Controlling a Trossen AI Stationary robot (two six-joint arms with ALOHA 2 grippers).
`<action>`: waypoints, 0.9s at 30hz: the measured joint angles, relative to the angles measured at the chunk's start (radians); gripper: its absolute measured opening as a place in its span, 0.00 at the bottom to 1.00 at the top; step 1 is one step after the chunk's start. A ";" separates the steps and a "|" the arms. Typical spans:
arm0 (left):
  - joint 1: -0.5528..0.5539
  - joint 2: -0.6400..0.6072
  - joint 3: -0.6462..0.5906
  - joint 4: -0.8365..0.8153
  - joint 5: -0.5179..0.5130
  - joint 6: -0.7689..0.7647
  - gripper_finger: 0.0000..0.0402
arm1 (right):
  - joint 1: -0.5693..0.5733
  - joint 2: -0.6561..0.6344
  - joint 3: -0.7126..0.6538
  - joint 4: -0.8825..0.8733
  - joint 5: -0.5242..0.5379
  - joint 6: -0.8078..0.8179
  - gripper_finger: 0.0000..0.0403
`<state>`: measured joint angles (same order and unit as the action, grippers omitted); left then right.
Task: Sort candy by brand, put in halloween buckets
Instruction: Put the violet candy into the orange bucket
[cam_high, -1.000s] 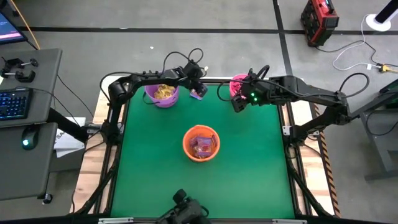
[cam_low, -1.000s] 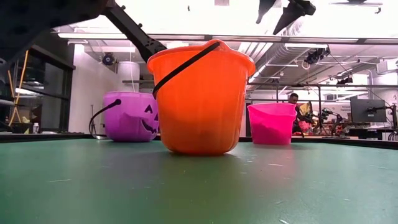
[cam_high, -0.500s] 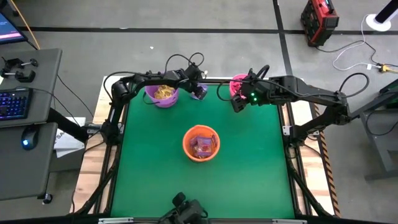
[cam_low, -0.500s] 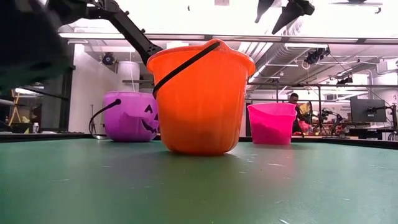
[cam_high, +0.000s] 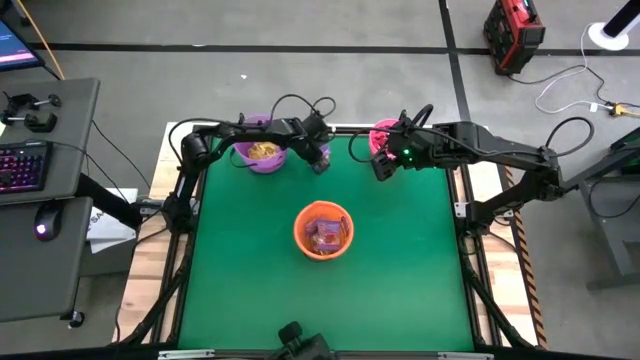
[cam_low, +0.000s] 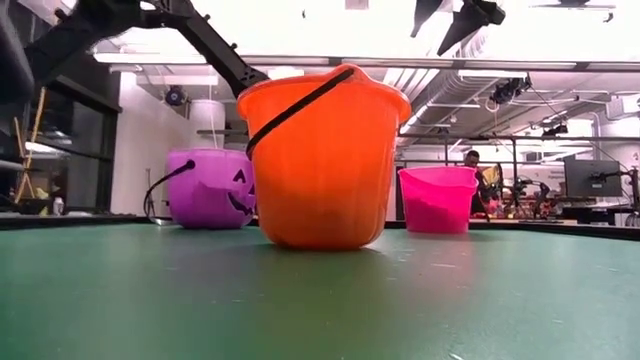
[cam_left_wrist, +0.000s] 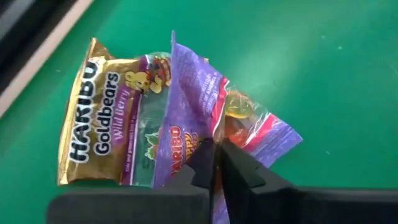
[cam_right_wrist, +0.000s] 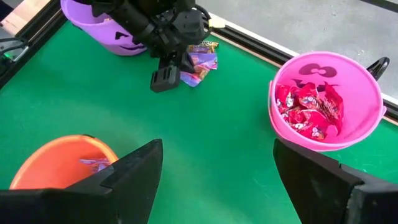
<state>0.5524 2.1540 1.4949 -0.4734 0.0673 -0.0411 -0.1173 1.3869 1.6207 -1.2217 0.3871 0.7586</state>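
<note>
Two candy packets lie on the green table near its far edge, between the purple bucket (cam_high: 262, 152) and the pink bucket (cam_high: 383, 135). One is a gold-and-purple packet (cam_left_wrist: 99, 118); a crumpled purple packet (cam_left_wrist: 199, 106) lies partly over it. My left gripper (cam_high: 320, 158) is down on them, shut on the purple packet. My right gripper (cam_high: 385, 165) hangs open above the table beside the pink bucket, holding nothing. The orange bucket (cam_high: 323, 229) stands at mid-table. My left gripper pinches a raised crease of the purple packet (cam_left_wrist: 208, 134) between its two fingertips (cam_left_wrist: 202, 163). The fingers come steeply from above, slanting down. The packet rests on the table and on the gold-and-purple packet, with one edge (cam_left_wrist: 174, 62) standing up.
The pink bucket (cam_right_wrist: 326, 99) holds red packets, the purple bucket (cam_right_wrist: 102, 18) gold-brown ones, and the orange bucket (cam_right_wrist: 59, 162) purple ones. The table's far rail (cam_left_wrist: 37, 56) runs close behind the packets. Open green surface (cam_high: 330, 300) lies toward the near edge.
My left gripper has sunk toward the two packets and a little toward the table's near edge, tipping steeper. Its body now covers the packets in the high view.
</note>
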 joint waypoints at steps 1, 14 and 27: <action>-0.002 -0.004 0.003 -0.010 0.001 0.000 0.01 | 0.000 0.000 0.000 0.000 0.000 0.000 0.75; -0.009 -0.226 0.066 -0.011 0.024 0.028 0.00 | 0.000 0.000 0.000 0.009 0.006 -0.061 0.75; -0.271 -0.626 -0.277 0.081 0.397 0.096 0.00 | -0.022 0.000 0.000 0.007 0.030 -0.213 0.75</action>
<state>0.2815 1.5283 1.2176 -0.3925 0.4648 0.0553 -0.1397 1.3869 1.6207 -1.2148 0.4168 0.5451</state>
